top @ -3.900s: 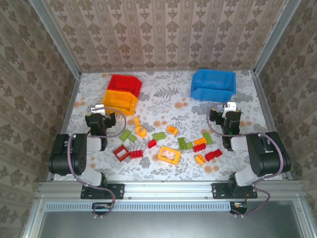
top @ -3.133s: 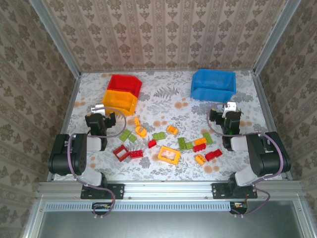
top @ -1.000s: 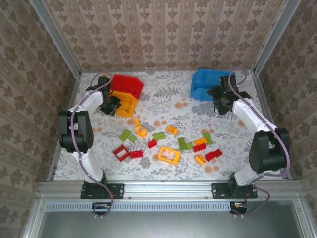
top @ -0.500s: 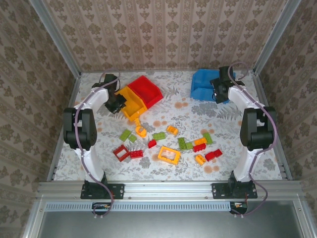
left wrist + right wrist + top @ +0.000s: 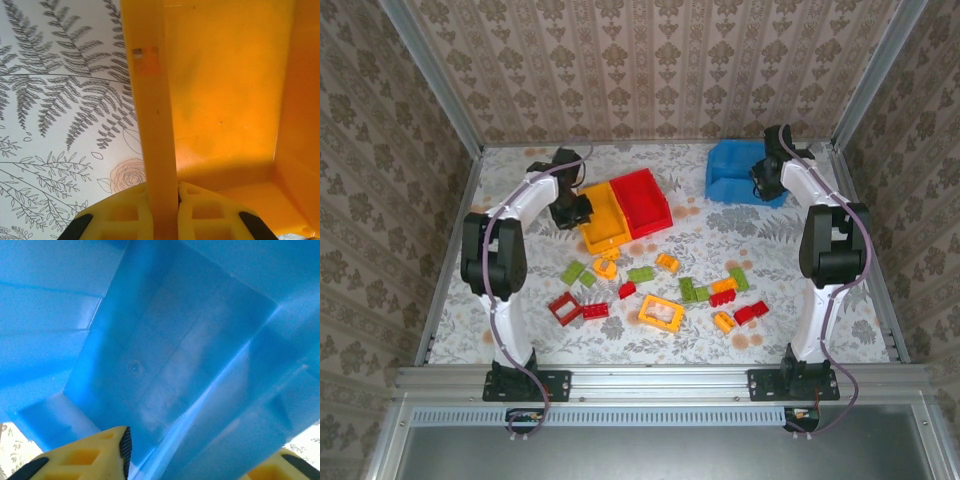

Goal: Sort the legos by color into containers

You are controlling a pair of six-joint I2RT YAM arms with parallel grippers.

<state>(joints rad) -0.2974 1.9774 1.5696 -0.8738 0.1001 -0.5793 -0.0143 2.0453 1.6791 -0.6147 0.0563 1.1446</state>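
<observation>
- My left tool (image 5: pixel 164 212) is clamped on a side wall of the yellow-orange bin (image 5: pixel 225 90), with one finger on each side of the wall.
- That bin sits a little left of centre on the tabletop (image 5: pixel 770 240), touching the red bin (image 5: pixel 645 200) beside it.
- My right tool (image 5: pixel 200 460) has its fingers partly open, straddling a wall of the blue bin (image 5: pixel 165 355) at the far right.
- The red, orange-yellow and green legos (image 5: pixel 642 273) lie scattered across the middle of the tabletop, nearer my bases.

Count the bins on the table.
3. The yellow bin and the red bin stand side by side left of centre; the blue bin is at the far right. None seems hidden.
</observation>
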